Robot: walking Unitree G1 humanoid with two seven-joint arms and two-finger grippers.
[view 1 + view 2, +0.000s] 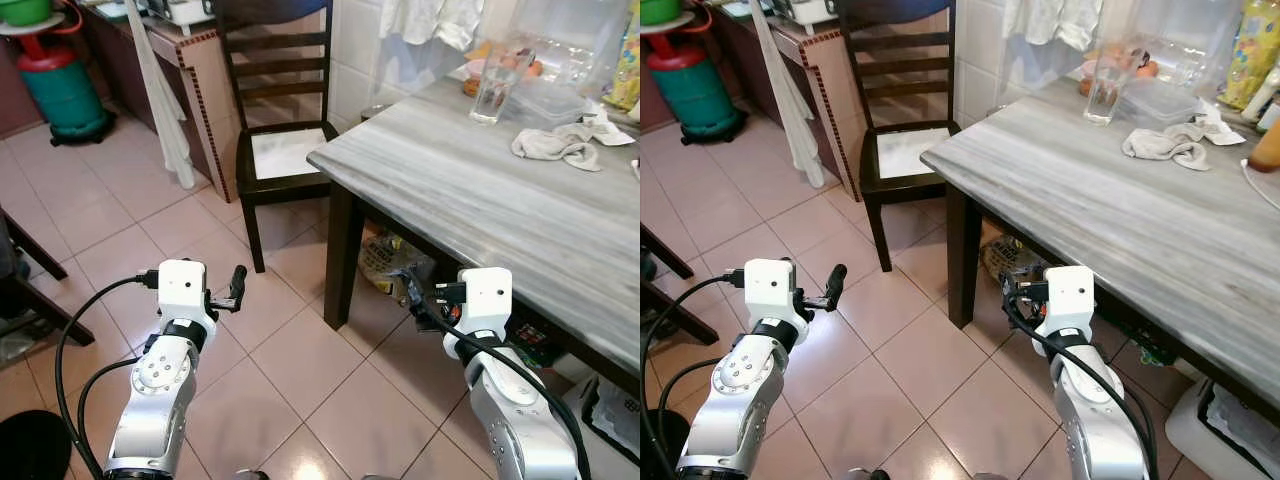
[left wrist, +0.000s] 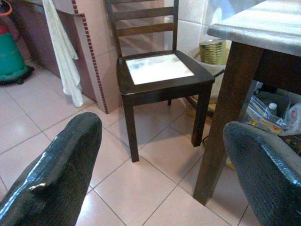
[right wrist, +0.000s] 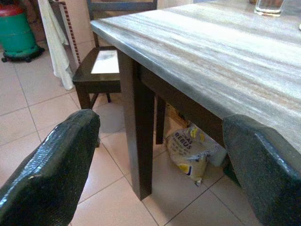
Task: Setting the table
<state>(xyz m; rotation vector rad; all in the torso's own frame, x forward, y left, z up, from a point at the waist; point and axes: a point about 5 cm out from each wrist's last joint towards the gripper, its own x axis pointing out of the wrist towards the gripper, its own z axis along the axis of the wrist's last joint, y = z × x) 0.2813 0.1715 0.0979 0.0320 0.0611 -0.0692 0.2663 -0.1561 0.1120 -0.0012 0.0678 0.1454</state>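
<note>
Grey streaked table point(image 1: 480, 190) w/ glass point(image 1: 494, 88); both grippers point(image 2: 160, 155) point(image 3: 160, 155) spread wide, empty.

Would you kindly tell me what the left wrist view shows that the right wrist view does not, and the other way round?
Left wrist view: a gold tin by the wall, past the chair. Right wrist view: the grey tabletop seen from above, with a glass at its far end. Both: the chair, a table leg, the white towel, the green cylinder, and the open left pincer or right pincer.
</note>
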